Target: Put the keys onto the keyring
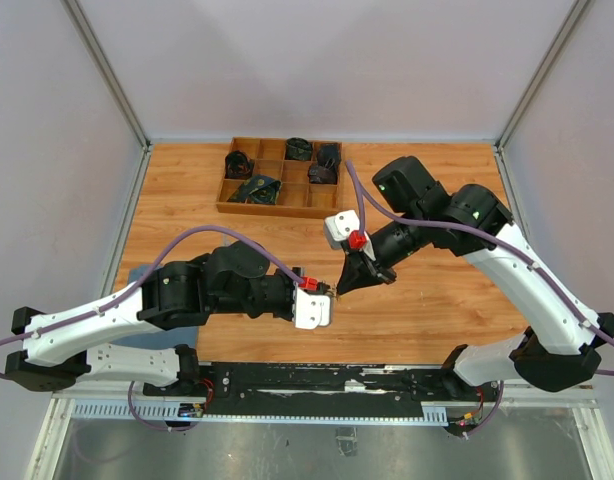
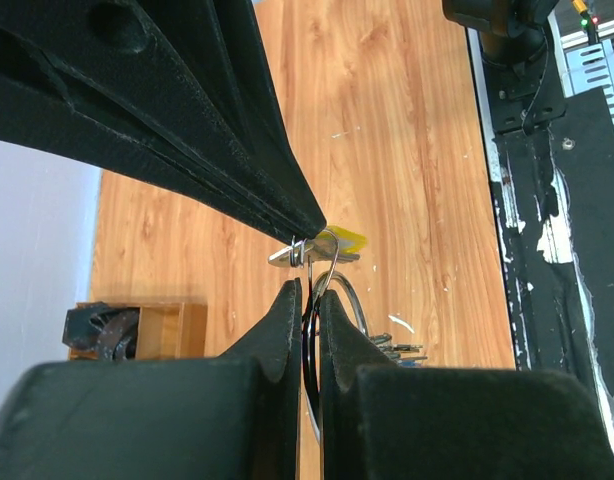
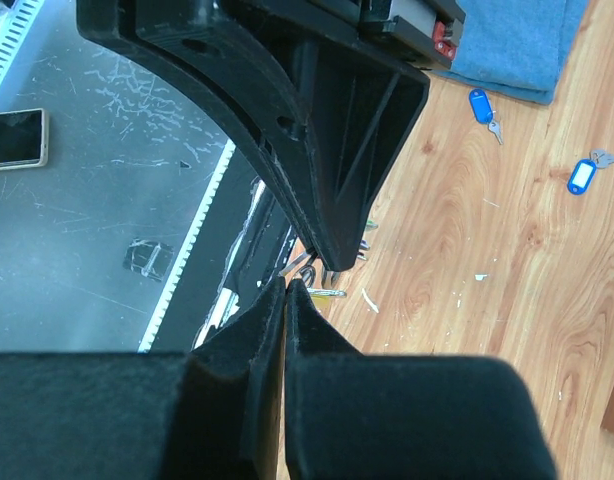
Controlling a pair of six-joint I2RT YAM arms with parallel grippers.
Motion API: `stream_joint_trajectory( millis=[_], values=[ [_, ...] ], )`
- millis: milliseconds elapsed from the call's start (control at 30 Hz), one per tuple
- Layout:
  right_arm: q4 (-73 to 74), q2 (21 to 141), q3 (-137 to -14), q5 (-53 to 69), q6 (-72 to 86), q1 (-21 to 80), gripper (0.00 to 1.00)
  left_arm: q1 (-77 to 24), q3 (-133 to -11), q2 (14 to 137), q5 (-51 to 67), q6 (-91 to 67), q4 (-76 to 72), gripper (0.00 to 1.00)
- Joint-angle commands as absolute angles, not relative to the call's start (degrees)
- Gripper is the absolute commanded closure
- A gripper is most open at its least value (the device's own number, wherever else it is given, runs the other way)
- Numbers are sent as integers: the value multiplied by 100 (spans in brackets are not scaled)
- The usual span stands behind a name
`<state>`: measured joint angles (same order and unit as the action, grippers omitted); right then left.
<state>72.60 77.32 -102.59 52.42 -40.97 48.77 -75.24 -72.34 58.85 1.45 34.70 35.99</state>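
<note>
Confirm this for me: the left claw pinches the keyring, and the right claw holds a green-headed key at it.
Wrong in one respect: the key has a yellow head, not a green one. The left wrist view shows it. The rest stands: the left claw pinches the keyring, and the right claw holds the key at it.

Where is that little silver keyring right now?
In the left wrist view, the keyring is pinched in the left pincer, just below the right pincer, which grips a yellow-headed key against it.
</note>
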Motion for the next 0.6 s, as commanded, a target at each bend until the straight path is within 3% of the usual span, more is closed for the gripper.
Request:
stream_joint_trajectory(
  millis=[0, 400, 567],
  values=[
    [7439, 7740, -10373, 5294, -4201, 5001, 99, -7567, -7532, 5862, 134, 3526, 3155, 99],
    [5473, 6541, -8950, 2740, -2362, 4723, 99, -7564, -7007, 5581, -505, 2972, 2911, 99],
    [5451, 6384, -8400, 2942, -1970, 4440, 99, -7104, -6460, 5446, -608, 2448, 2431, 100]
  ],
)
